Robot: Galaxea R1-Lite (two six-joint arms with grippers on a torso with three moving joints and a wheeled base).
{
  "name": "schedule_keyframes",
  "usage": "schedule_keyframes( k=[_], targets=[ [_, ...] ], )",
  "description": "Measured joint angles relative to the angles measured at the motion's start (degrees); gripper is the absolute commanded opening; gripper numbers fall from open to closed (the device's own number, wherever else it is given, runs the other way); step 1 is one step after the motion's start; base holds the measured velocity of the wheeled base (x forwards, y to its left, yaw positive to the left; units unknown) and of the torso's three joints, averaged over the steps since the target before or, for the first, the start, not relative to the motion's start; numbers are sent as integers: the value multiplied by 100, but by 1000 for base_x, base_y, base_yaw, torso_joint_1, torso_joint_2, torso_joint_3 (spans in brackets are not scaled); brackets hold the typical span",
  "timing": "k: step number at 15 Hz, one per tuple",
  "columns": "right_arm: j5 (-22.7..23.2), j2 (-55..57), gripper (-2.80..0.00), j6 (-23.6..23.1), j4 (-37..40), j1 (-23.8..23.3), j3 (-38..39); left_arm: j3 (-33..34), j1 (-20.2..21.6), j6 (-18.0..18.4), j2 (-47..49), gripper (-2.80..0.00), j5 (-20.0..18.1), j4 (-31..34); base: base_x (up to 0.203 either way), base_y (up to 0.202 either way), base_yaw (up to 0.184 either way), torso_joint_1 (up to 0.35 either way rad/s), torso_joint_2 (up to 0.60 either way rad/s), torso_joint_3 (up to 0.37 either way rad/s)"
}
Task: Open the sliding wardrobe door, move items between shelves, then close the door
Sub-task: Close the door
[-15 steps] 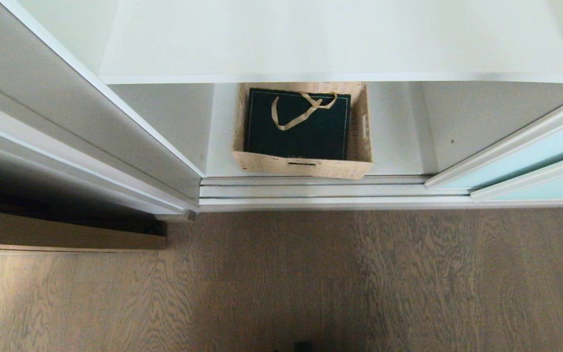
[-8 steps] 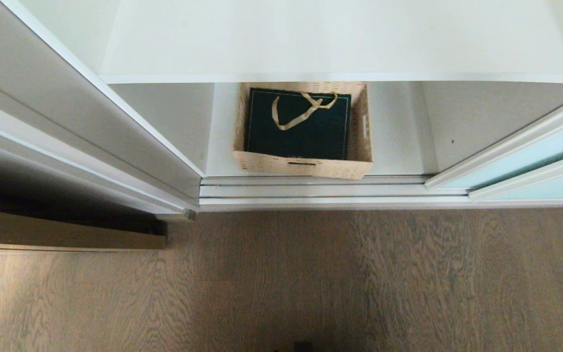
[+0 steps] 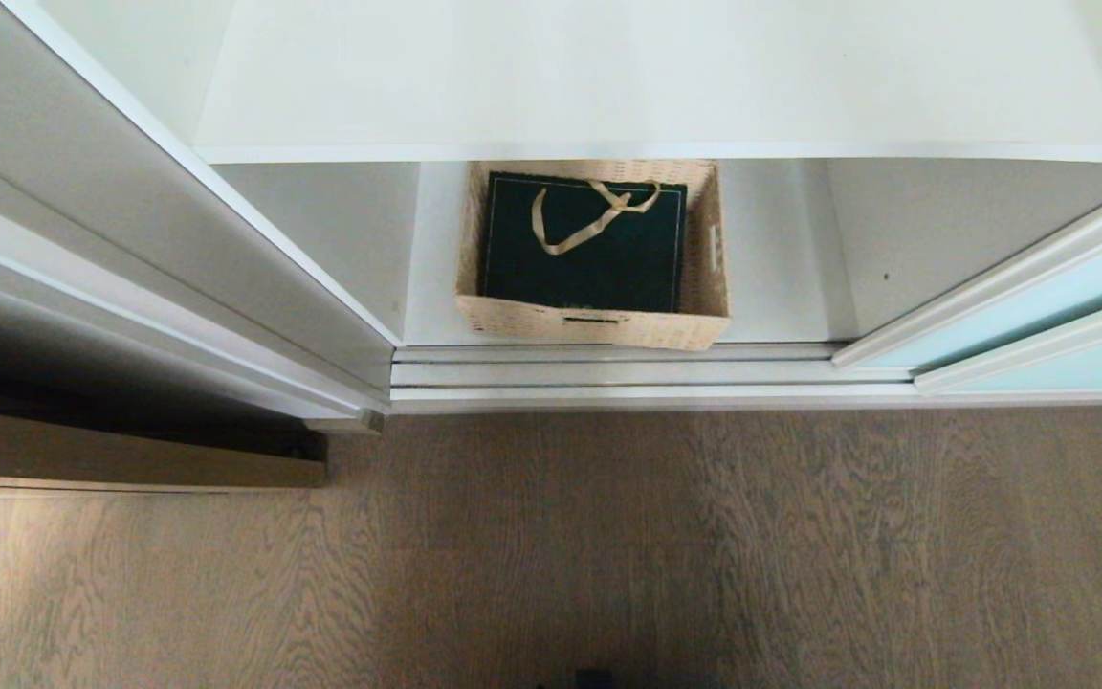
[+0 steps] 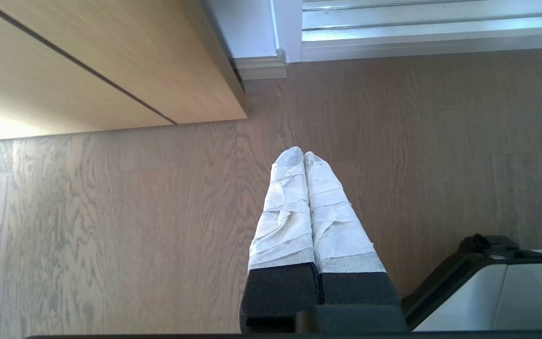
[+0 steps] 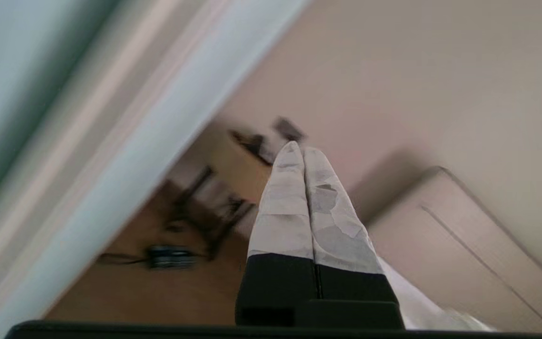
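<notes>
The wardrobe stands open in the middle of the head view. A tan wicker basket (image 3: 599, 330) sits on the lower shelf (image 3: 781, 287), and a dark green gift bag (image 3: 580, 258) with a gold ribbon handle lies flat inside it. The upper shelf (image 3: 656, 86) above is bare. The sliding wardrobe door (image 3: 1039, 297), pale blue-green glass in a white frame, is at the right. Neither gripper shows in the head view. My left gripper (image 4: 303, 154) hangs shut over the floor, holding nothing. My right gripper (image 5: 302, 149) is shut and empty, beside the door's white frame (image 5: 125, 155).
A silver floor track (image 3: 628, 378) runs along the wardrobe's front edge, with brown wood-grain floor (image 3: 608, 545) before it. The wardrobe's grey side panel (image 3: 130, 239) rises at the left. A light wood cabinet front (image 4: 87, 61) and my base (image 4: 497, 287) flank the left gripper.
The nearer door panel's lower edge has crept slightly left. The basket and bag have not moved.
</notes>
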Motion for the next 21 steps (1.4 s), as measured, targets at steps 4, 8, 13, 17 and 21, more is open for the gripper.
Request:
schedule_keyframes(
  k=[4,8,13,17,21],
  targets=[
    [-51,263,-280,69,2,-369,74,0,0,2,0,-280,0,0,0,0,0,0,0,0],
    [1314,659,-280,108,170,-415,15,0,0,2,0,-280,0,0,0,0,0,0,0,0],
    [3068,868,-280,520,350,-410,1,0,0,0,0,-280,0,1,0,0,0,0,0,0],
    [3844,946,-280,877,325,-399,-14,0,0,3,0,-280,-2,0,0,0,0,0,0,0],
    [4414,1032,-280,1193,309,-390,-49,0,0,-1,0,-280,-2,2,0,0,0,0,0,0]
  ],
)
